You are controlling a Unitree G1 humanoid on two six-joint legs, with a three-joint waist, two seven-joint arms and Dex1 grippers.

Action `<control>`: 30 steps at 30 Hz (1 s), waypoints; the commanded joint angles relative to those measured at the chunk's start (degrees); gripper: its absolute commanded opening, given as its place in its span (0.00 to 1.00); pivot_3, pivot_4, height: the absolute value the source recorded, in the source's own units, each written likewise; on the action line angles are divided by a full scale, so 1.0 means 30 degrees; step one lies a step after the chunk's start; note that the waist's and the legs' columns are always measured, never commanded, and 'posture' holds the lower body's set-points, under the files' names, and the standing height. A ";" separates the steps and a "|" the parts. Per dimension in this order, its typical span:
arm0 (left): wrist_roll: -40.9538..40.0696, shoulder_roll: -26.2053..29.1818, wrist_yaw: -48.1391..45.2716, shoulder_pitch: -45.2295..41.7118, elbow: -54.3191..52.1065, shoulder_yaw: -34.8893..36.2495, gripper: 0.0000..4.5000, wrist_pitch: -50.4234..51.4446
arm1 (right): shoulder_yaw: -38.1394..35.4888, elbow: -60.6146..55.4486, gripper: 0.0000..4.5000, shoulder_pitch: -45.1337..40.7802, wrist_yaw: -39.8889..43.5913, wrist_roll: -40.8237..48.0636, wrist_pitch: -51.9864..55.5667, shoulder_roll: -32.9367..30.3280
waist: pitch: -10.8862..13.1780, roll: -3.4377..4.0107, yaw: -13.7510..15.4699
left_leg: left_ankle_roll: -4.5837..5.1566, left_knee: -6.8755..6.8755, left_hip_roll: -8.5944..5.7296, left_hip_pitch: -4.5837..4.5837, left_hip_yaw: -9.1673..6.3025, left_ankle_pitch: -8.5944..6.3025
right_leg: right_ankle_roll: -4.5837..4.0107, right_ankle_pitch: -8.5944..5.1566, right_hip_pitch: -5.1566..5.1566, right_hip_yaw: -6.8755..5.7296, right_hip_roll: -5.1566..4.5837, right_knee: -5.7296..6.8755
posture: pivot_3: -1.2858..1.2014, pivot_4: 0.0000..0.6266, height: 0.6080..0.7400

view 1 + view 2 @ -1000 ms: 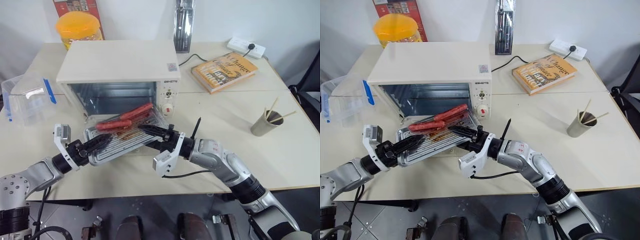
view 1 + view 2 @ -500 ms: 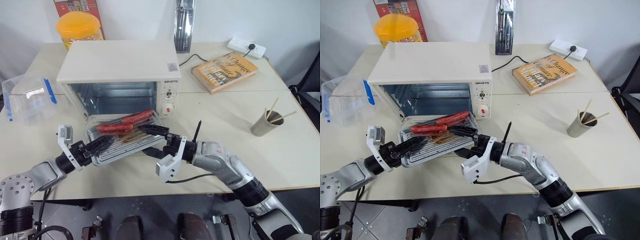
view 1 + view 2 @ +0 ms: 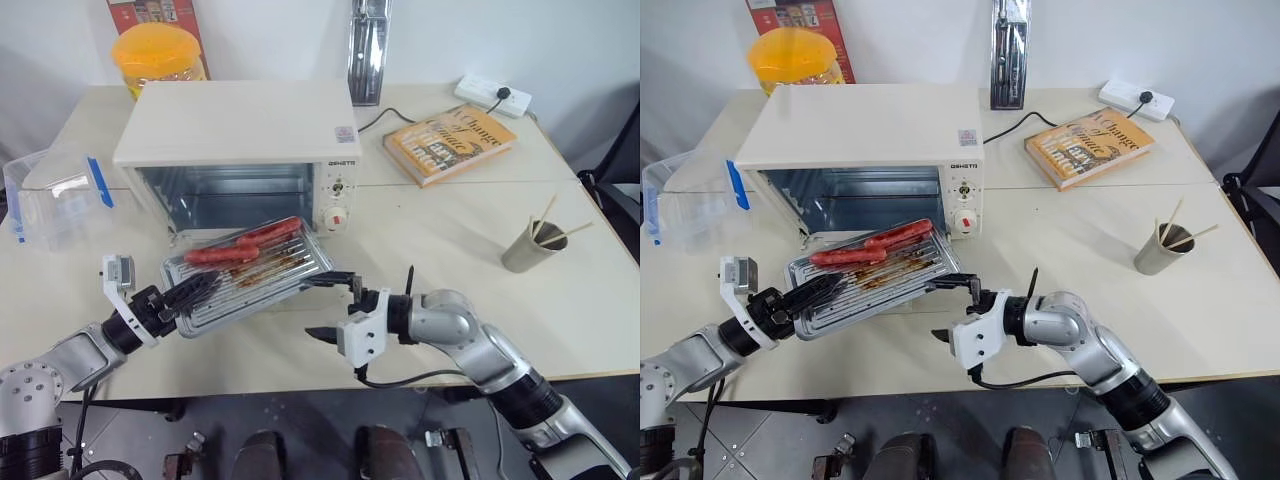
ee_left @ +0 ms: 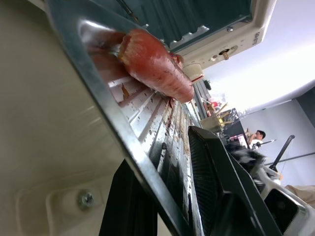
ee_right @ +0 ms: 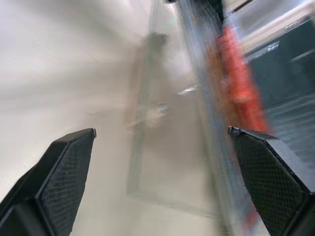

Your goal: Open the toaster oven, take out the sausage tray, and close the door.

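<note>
Both head cameras look forward and down from above the worktop point(image 3: 450, 230), a slight sideways offset between them, sharing the toaster oven point(image 3: 240, 150) and the sausage tray point(image 3: 250, 280). The left wrist camera sits hard against the tray's rim; the right wrist camera looks along its claw point(image 5: 162, 162) toward that tray, close

Office-like room: pale table point(image 3: 600, 310), power strip point(image 3: 493, 96), book point(image 3: 449, 141).

Cream-white boxy toaster oven point(image 3: 240, 140) near table's back-left corner, glass door point(image 3: 200, 238) dropped open, shiny ridged silver tray point(image 3: 250, 280) with two red sausages point(image 3: 240, 244) tilted before the opening, near front edge.
</note>
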 commanded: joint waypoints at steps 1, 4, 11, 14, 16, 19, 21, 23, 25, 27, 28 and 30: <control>-0.0555 -0.0079 -0.0391 0.0182 -0.0919 0.0831 0.14 -0.0393 | -0.0839 -0.1111 1.00 0.0339 0.1458 0.1733 0.1615 -0.0793 | 0.0000 0.0000 0.0012 | 0.0000 0.0003 0.0000 0.0000 0.0001 0.0000 | 0.0000 0.0000 0.0000 0.0001 0.0000 0.0000 | 0.52 0.24 1.00; -0.0368 -0.0332 -0.0414 0.0656 -0.1509 0.1233 0.14 -0.0888 | -0.1702 -0.1471 1.00 0.0471 0.2481 0.3175 0.3518 -0.1545 | 0.0000 0.0000 0.0016 | 0.0002 0.0021 0.0000 -0.0001 0.0003 -0.0001 | 0.0000 0.0000 0.0004 0.0003 0.0001 0.0002 | 0.52 0.24 1.00; -0.1159 -0.0961 0.0199 0.2349 -0.2993 0.2145 0.14 -0.1514 | -0.3325 -0.1622 1.00 0.0163 0.3277 0.4989 0.6788 -0.2058 | 0.0000 0.0000 0.0008 | 0.0006 0.0012 0.0000 -0.0001 0.0010 -0.0003 | -0.0001 0.0000 0.0004 0.0005 0.0001 -0.0010 | 0.52 0.24 1.00; -0.1693 -0.1215 0.0633 0.2964 -0.3436 0.2451 0.14 -0.1720 | -0.3554 -0.1382 1.00 -0.0109 0.3456 0.5208 0.7485 -0.2016 | 0.0000 0.0000 0.0038 | 0.0006 0.0017 0.0001 -0.0001 0.0011 -0.0003 | -0.0001 0.0000 0.0004 0.0006 0.0000 -0.0010 | 0.52 0.24 1.00; -0.1978 -0.1277 0.0809 0.3361 -0.3675 0.2564 0.14 -0.1829 | -0.3610 -0.1201 1.00 -0.0270 0.3583 0.5267 0.7796 -0.1954 | 0.0000 0.0000 0.0043 | 0.0009 0.0021 0.0000 -0.0002 0.0011 -0.0005 | -0.0001 0.0000 0.0004 0.0007 -0.0001 -0.0009 | 0.52 0.24 1.00; -0.2674 -0.1690 0.1469 0.4243 -0.4256 0.2900 0.14 -0.2268 | -0.3534 -0.0724 1.00 -0.0501 0.3879 0.5331 0.7998 -0.1852 | 0.0000 -0.0001 0.0049 | 0.0013 0.0021 0.0000 -0.0003 0.0016 -0.0009 | -0.0001 0.0000 0.0005 0.0013 -0.0002 -0.0013 | 0.52 0.24 1.00; -0.3006 -0.1976 0.1762 0.4840 -0.4634 0.3190 0.14 -0.2641 | -0.3451 -0.0329 1.00 -0.0684 0.3942 0.5282 0.7908 -0.1690 | 0.0001 -0.0002 0.0044 | 0.0014 0.0022 -0.0001 -0.0005 0.0016 -0.0009 | -0.0001 0.0000 0.0005 0.0013 -0.0002 -0.0016 | 0.52 0.24 1.00; -0.3177 -0.2118 0.1862 0.5460 -0.5059 0.3317 0.14 -0.2901 | -0.3367 -0.0060 0.86 -0.0829 0.4018 0.5256 0.7819 -0.1545 | 0.0001 -0.0001 0.0044 | 0.0014 0.0021 0.0000 -0.0004 0.0020 -0.0009 | -0.0001 0.0000 0.0005 0.0015 -0.0001 -0.0017 | 0.52 0.24 1.00; -0.3495 -0.2477 0.2213 0.6173 -0.5701 0.3562 0.14 -0.3419 | -0.3292 0.0323 0.71 -0.0981 0.4043 0.5208 0.7672 -0.1333 | 0.0001 -0.0001 0.0043 | 0.0014 0.0022 0.0000 -0.0003 0.0021 -0.0009 | -0.0001 0.0000 0.0004 0.0015 -0.0001 -0.0015 | 0.52 0.24 1.00; -0.3717 -0.2746 0.2409 0.6889 -0.6253 0.3764 0.14 -0.3857 | -0.3218 0.0576 0.56 -0.1045 0.4074 0.5165 0.7539 -0.1159 | 0.0001 -0.0001 0.0039 | 0.0014 0.0021 0.0000 -0.0004 0.0021 -0.0010 | -0.0001 0.0000 0.0005 0.0016 -0.0001 -0.0019 | 0.52 0.24 1.00; -0.3787 -0.2876 0.2508 0.7205 -0.6480 0.3812 0.14 -0.4056 | -0.3185 0.0698 0.48 -0.1070 0.4111 0.5135 0.7445 -0.1092 | 0.0001 0.0000 0.0040 | 0.0014 0.0018 0.0001 -0.0004 0.0020 -0.0010 | -0.0001 0.0000 0.0004 0.0013 -0.0001 -0.0020 | 0.52 0.24 1.00; -0.3923 -0.3217 0.2626 0.7959 -0.7036 0.3908 0.14 -0.4478 | -0.3093 0.0992 0.32 -0.1157 0.4139 0.5057 0.7277 -0.0879 | 0.0001 -0.0001 0.0040 | 0.0014 0.0021 0.0000 -0.0004 0.0023 -0.0010 | -0.0002 0.0000 0.0005 0.0016 -0.0001 -0.0024 | 0.52 0.24 1.00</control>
